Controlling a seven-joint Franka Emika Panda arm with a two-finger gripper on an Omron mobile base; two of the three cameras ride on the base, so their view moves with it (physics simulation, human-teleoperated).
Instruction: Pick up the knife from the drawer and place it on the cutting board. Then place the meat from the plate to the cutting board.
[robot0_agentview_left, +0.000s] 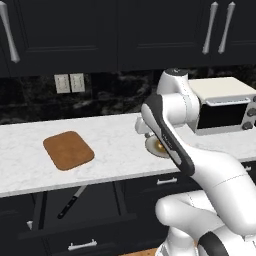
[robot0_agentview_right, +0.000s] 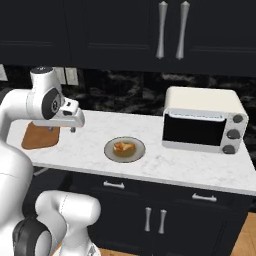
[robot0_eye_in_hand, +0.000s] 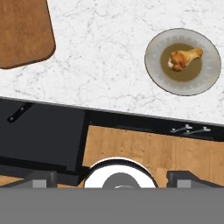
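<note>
With its jaws spread and empty above the counter, the gripper (robot0_agentview_right: 73, 128) had yet to close on the black handle of the knife (robot0_agentview_left: 71, 201), which lay in the open drawer (robot0_agentview_left: 95, 200).

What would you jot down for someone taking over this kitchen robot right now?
Gripper: jaws open, empty, held high over the white marble counter between board and plate.
Slim black-handled knife: lying in the open dark drawer below the counter.
Reddish-brown wooden cutting board: on the counter, nothing on it.
Small orange-brown meat chunk: on the round grey plate, left of the white toaster oven.
Done: drawer is open.
Left: lift the knife onto the board, then move the meat there too.
</note>
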